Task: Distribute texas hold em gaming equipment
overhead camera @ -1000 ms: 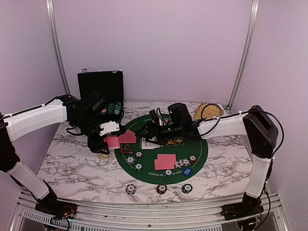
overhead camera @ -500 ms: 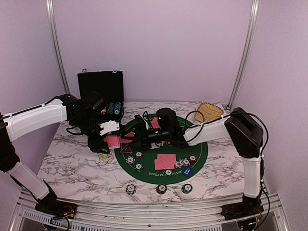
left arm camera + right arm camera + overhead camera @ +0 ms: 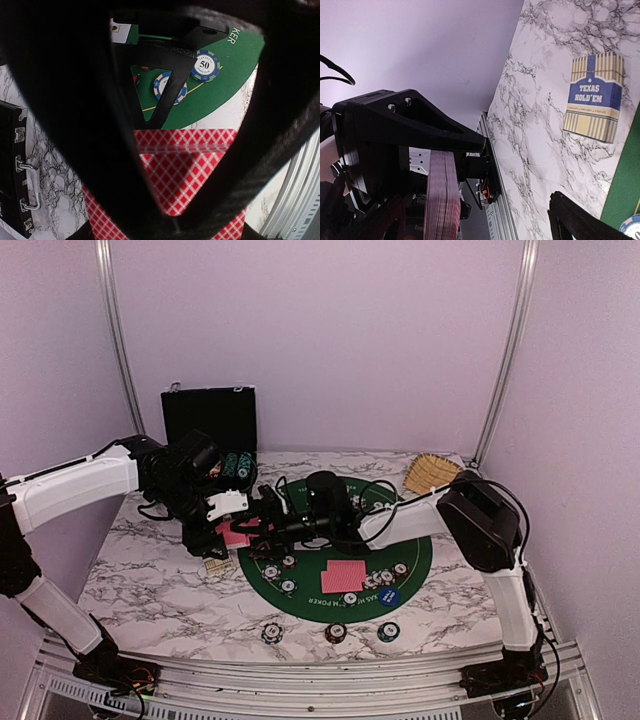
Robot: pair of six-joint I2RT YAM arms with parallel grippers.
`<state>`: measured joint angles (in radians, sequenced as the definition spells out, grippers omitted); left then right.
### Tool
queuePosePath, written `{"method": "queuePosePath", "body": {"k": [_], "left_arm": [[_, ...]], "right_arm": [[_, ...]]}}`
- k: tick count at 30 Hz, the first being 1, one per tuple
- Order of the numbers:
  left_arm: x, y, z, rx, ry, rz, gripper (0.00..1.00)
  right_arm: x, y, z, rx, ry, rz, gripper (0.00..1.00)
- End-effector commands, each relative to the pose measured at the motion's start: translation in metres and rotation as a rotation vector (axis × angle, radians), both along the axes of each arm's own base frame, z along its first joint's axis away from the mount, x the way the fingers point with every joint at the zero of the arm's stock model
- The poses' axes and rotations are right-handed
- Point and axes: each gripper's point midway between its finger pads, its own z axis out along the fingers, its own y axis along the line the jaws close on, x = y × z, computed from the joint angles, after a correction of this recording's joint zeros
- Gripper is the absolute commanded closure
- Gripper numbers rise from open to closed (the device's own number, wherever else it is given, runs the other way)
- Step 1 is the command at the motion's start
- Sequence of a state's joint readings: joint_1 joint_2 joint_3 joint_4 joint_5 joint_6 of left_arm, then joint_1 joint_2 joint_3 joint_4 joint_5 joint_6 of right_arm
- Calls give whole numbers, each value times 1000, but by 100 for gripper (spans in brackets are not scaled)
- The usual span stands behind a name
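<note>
My left gripper (image 3: 222, 527) is shut on a deck of red-backed playing cards (image 3: 236, 534), held above the left edge of the green round mat (image 3: 415, 550). The left wrist view shows the deck (image 3: 186, 170) pinched between my fingers. My right gripper (image 3: 259, 526) reaches left across the mat and is open at the deck. In the right wrist view its jaws stand wide on either side of the deck's edge (image 3: 440, 195). Two red-backed cards (image 3: 343, 576) lie on the mat among striped chips (image 3: 288, 586) and a blue button (image 3: 390, 596).
A Texas Hold'em card box (image 3: 215, 565) lies on the marble left of the mat, and shows in the right wrist view (image 3: 594, 97). Three chips (image 3: 335, 632) sit near the front edge. The black chip case (image 3: 210, 420) stands back left, and the wicker basket (image 3: 432, 472) back right.
My right gripper has moved left across the mat, from its middle to the deck in my left gripper. The left arm has stayed put with the deck.
</note>
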<state>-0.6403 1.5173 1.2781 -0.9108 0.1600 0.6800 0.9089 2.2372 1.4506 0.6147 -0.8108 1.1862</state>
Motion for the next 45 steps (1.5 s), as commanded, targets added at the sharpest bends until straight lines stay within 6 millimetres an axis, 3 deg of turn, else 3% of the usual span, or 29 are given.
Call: {"method": "queuePosePath", "body": {"k": [1, 13, 23, 32, 38, 45], "left_arm": [[2, -3, 15, -38, -17, 3, 99], [2, -3, 17, -39, -20, 3, 99], [2, -4, 19, -43, -25, 2, 99], [2, -3, 18, -39, -25, 3, 99], [2, -1, 15, -32, -21, 5, 99], [1, -2, 14, -31, -18, 4, 99]], "right_arm": [[-5, 19, 19, 74, -10, 37, 2], [2, 35, 2, 36, 42, 36, 4], [17, 2, -21, -54, 73, -32, 20], [17, -17, 0, -27, 41, -46, 32], [13, -22, 21, 7, 15, -38, 48], [11, -32, 32, 13, 1, -41, 63]]}}
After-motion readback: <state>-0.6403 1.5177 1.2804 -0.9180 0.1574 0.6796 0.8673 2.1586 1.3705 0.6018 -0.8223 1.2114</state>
